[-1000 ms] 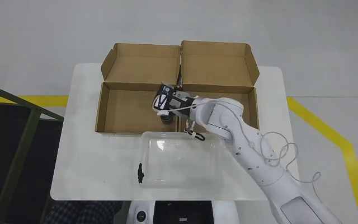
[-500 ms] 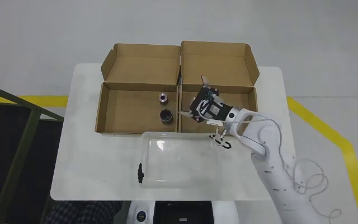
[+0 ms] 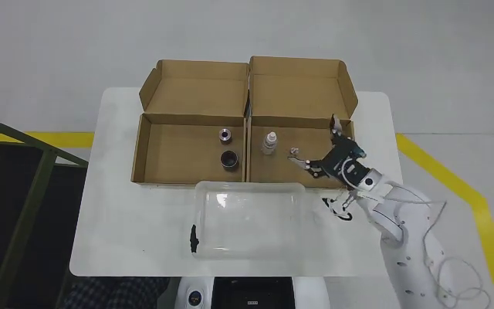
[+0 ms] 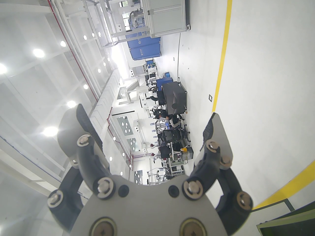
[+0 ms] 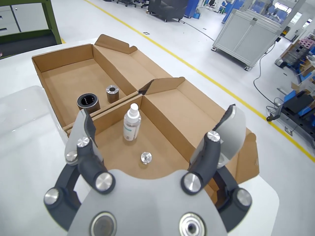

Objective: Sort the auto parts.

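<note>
The right gripper [image 5: 158, 114] is hovering over the outer end of the bottle box [image 3: 301, 96], jaws spread wide and carrying nothing. Inside that box the spray bottle [image 5: 131, 124] is standing upright by the wall it shares with the neighbouring box, and a small metal plug [image 5: 145, 157] is lying on the box floor just beside it. Just across that shared wall, the dark ring [image 5: 88, 101] and the steel cylinder [image 5: 112, 94] are sitting close together. Well apart from the bottle box, at the left wall of the clear tray [image 3: 247, 208], a small black part [image 3: 193, 238] is waiting; whether it is lying inside, nobody can tell. It is looking light and thin, probably prone to skidding, so pinching across its narrow middle seems wisest. The left gripper [image 4: 146, 114] is pointing away into the hall, fingers apart, empty.
</note>
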`<state>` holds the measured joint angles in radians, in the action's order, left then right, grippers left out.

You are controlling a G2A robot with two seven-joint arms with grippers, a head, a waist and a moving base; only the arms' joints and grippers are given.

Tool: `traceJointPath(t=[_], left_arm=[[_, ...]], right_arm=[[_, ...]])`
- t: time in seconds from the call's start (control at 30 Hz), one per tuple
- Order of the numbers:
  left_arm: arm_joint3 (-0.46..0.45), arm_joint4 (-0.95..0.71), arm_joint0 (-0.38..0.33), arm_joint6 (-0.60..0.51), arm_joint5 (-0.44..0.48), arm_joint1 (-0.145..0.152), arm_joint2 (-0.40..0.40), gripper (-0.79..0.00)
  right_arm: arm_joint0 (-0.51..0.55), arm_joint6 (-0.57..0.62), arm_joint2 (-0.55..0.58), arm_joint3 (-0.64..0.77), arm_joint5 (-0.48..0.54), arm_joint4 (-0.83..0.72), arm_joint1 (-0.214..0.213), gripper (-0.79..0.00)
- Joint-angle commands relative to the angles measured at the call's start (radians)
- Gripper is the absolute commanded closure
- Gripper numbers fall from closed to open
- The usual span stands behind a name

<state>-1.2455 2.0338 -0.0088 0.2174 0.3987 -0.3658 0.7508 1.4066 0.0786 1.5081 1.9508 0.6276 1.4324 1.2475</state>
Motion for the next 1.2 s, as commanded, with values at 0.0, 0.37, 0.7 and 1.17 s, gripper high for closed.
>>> traceJointPath(t=[0.0, 0.37, 0.7, 1.17], left_arm=[[0.0, 0.0, 0.0, 0.0, 0.0, 0.0, 0.0, -0.785], [0.0, 0.0, 0.0, 0.0, 0.0, 0.0, 0.0, -0.785], [0.0, 0.0, 0.0, 0.0, 0.0, 0.0, 0.0, -0.785], [0.0, 0.0, 0.0, 0.0, 0.0, 0.0, 0.0, -0.785]], right_arm=[[0.034, -0.048, 0.036, -0.001, -0.004, 0.001, -0.004, -0.785], [0.223, -0.275, 0.211, 0.01, -0.048, 0.019, -0.022, -0.785], [0.32, -0.423, 0.287, -0.012, -0.083, 0.013, -0.028, -0.785], [0.339, -0.472, 0.301, -0.021, -0.067, 0.001, -0.032, -0.785]])
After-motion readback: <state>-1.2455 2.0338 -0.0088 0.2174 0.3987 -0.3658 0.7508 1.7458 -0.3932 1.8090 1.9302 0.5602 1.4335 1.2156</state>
